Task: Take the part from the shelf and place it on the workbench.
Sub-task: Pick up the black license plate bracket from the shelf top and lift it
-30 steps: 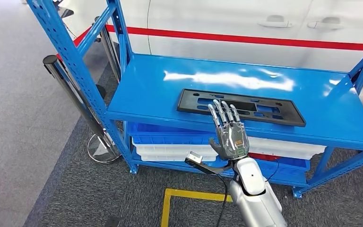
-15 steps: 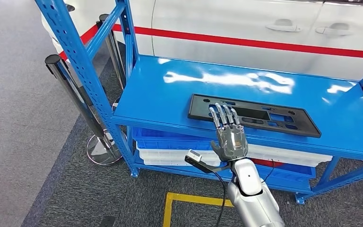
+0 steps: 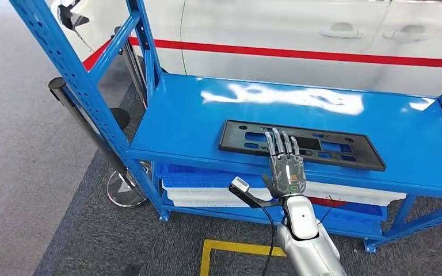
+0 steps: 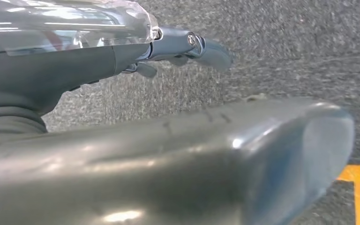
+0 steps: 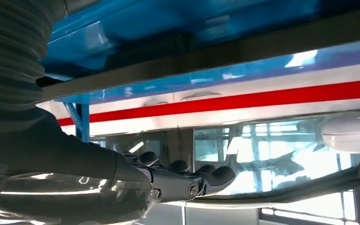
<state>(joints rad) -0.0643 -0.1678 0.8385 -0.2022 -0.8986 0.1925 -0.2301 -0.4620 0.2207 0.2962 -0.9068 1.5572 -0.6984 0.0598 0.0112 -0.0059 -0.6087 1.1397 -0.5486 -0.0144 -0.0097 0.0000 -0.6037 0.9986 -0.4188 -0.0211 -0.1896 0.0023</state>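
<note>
A long black plastic part [image 3: 334, 146] with several cutouts lies flat on the top of the blue shelf [image 3: 184, 115]. My right hand [image 3: 286, 169] reaches up from below with its fingers straight and apart, and the fingertips lie over the part's near edge. It holds nothing. In the right wrist view the right hand [image 5: 178, 180] stretches along the shelf, with the part [image 5: 215, 51] as a dark band beyond it. My left hand [image 4: 187, 44] hangs over the grey carpet, fingers extended and holding nothing.
Blue and white bins [image 3: 207, 172] sit on the lower shelf. A white car [image 3: 322, 29] with a red barrier belt in front of it stands right behind the shelf. A chrome stanchion post [image 3: 86, 123] stands at the shelf's left. Yellow floor tape [image 3: 230, 248] runs by my arm.
The whole picture has shifted, so the camera moved. My right hand stays spread over the part's near edge, with the fingertips a little further onto it.
</note>
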